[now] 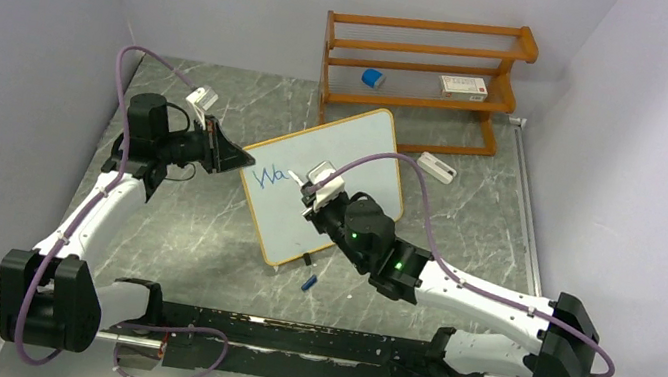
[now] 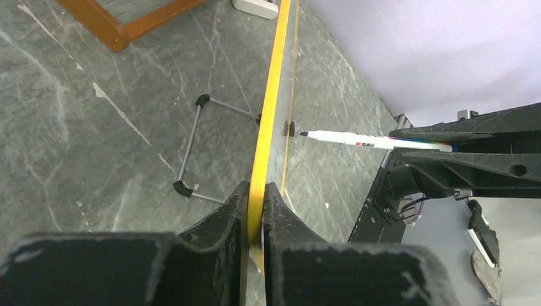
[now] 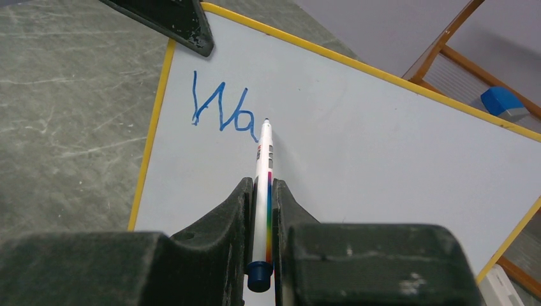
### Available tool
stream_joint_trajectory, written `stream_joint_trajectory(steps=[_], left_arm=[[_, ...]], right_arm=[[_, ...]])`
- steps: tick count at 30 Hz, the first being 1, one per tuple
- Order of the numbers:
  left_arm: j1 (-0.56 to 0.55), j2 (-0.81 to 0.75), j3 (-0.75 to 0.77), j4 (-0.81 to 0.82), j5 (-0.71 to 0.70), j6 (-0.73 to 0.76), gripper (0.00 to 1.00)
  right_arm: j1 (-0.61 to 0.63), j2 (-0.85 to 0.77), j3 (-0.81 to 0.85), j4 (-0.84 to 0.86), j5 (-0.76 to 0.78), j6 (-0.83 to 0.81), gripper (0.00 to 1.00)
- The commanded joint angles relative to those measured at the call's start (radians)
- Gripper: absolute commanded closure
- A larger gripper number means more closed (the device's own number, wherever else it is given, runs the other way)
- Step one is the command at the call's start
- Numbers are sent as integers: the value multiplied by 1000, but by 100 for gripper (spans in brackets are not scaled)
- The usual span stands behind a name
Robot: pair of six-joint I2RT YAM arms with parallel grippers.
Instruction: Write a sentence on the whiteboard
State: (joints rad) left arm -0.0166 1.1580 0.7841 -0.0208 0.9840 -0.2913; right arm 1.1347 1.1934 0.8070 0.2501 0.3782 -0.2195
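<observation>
So, left fingers [image 2: 244, 191]: clamped on board [image 2: 271, 95] edge
Right fingers [image 3: 249, 190]: gripped marker [image 3: 265, 153]
Marker tip: just beside writing [image 3: 217, 105], blue "Wa"

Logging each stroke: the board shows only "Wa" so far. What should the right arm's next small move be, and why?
Probably stroke the next letter just after "Wa": the marker tip sits at the a's tail, the right pincer is shut on the marker, and the left pincer clamps the board edge.
</observation>
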Motion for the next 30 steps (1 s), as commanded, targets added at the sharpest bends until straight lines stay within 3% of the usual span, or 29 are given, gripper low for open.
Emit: stream_joint_trajectory(steps=[1, 30], left_arm=[[15, 5, 0, -49, -51, 44, 95], [15, 3, -3, -42, -44, 41, 95]], right_arm=[[6, 12, -5, 55, 25, -14, 100], [7, 72, -11, 70, 82, -9, 100]])
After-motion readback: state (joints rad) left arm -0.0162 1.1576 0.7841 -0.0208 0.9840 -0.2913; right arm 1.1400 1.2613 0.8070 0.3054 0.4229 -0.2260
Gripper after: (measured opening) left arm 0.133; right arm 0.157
